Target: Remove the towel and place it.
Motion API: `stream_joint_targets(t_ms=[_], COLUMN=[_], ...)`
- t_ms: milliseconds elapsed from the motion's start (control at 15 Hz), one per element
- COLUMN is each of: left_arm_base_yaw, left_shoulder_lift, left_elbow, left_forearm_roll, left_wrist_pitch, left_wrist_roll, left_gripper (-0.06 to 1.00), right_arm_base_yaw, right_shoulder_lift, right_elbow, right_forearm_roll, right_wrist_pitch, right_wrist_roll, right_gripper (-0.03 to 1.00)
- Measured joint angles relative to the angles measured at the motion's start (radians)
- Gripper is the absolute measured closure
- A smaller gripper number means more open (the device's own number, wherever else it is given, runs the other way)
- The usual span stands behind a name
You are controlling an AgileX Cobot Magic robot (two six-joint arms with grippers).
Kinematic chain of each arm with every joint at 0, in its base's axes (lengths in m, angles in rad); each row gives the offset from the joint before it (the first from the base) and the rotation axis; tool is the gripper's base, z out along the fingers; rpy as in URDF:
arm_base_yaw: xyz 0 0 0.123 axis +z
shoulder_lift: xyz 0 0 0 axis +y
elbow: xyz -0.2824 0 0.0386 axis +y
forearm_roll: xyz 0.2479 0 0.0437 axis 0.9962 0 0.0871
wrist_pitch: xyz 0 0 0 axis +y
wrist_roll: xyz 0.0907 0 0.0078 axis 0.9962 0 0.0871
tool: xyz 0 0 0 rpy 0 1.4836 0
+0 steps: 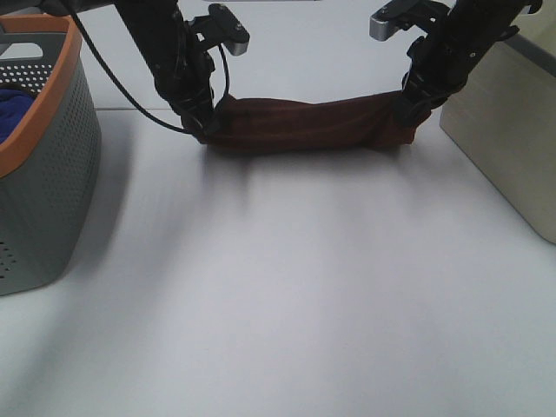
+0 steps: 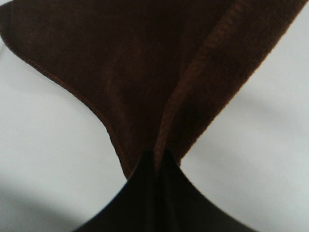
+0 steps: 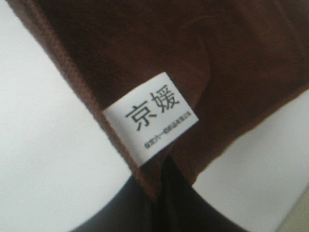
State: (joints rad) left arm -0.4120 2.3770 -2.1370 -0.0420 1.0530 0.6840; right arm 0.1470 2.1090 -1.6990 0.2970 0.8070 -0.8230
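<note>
**One towel stretched between two closed grippers**

Both arms reach down from the top of the exterior high view, forearms slanting inward, wrists bent toward the table (image 1: 287,295). The left gripper (image 1: 202,127) is pressed together on one end of the brown towel (image 1: 304,126). The right gripper (image 1: 410,111) pinches the other end, beside a white sewn label (image 3: 150,117) with printed characters. The towel hangs bunched in a shallow sag between them, low over the far part of the table. Whether its lower edge touches the surface cannot be told. There is one towel, held by two grippers. One grey basket (image 1: 52,182) with an orange rim stands at the left, blue cloth (image 1: 12,109) inside. One pale box (image 1: 512,122) stands at the right.
</note>
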Motion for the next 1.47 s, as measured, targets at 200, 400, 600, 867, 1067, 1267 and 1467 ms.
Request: stream_joint_targets(t_ms=[200,400,600,867,1067,1267,1467], left_arm_base_yaw=[0.012,0.017,0.017,0.018,0.016,-0.013,-0.016], left_shoulder_lift=[-0.001,-0.007,-0.059,-0.157,-0.199,-0.213,-0.213], left_elbow=[0.0,0.047,0.171,0.325,0.459,0.559,0.605], left_forearm_roll=[-0.042,-0.131,-0.142,-0.161,-0.187,-0.215,-0.232], left_wrist_pitch=[0.15,0.157,0.159,0.159,0.159,0.159,0.159], left_wrist_roll=[0.008,0.012,0.016,0.034,0.038,0.066,0.084], left_gripper=[0.94,0.94,0.94,0.94,0.94,0.94,0.94], right_arm_base_yaw=[0.0,0.0,-0.001,-0.001,-0.001,-0.001,-0.001], right_shoulder_lift=[-0.002,-0.002,-0.005,-0.019,-0.081,-0.11,-0.11], right_elbow=[0.0,0.0,0.039,0.185,0.285,0.399,0.486], right_forearm_roll=[0.054,0.064,0.091,0.099,0.127,0.129,0.151], right_wrist_pitch=[0.236,0.275,0.275,0.275,0.275,0.274,0.273], right_wrist_roll=[-0.019,0.014,0.026,0.037,0.032,0.029,0.027], right_gripper=[0.97,0.97,0.97,0.97,0.97,0.97,0.97])
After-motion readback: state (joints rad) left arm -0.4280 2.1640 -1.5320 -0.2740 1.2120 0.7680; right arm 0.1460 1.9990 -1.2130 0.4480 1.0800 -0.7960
